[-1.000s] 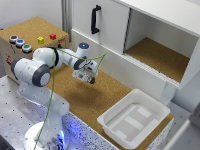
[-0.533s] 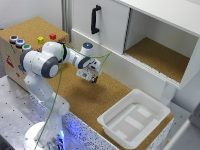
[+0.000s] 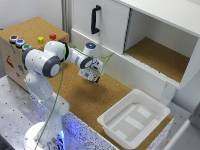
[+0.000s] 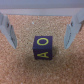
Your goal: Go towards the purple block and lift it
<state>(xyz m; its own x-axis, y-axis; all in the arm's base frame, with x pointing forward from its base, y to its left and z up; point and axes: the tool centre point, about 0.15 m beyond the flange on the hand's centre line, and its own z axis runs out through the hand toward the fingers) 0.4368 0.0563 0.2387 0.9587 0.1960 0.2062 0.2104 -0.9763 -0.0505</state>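
The purple block [image 4: 43, 47] is a small cube with yellow letters, lying on the cork surface. In the wrist view it sits between my two fingers [image 4: 10, 34], nearer their tips, with a gap on each side. My gripper [image 4: 40, 46] is open and touches nothing. In the exterior view my gripper [image 3: 91, 76] hangs low over the cork counter in front of the cabinet, pointing down. There the block is hidden beneath it.
A white tray [image 3: 116, 129] rests on the counter toward the exterior view's right. A white cabinet with an open shelf [image 3: 160, 57] and a black door handle [image 3: 94, 20] stands behind. A wooden box [image 3: 30, 30] carrying coloured pieces is at the exterior view's left.
My gripper has moved a little toward the exterior view's right and lower toward the cork surface. The arm's elbow has swung with it.
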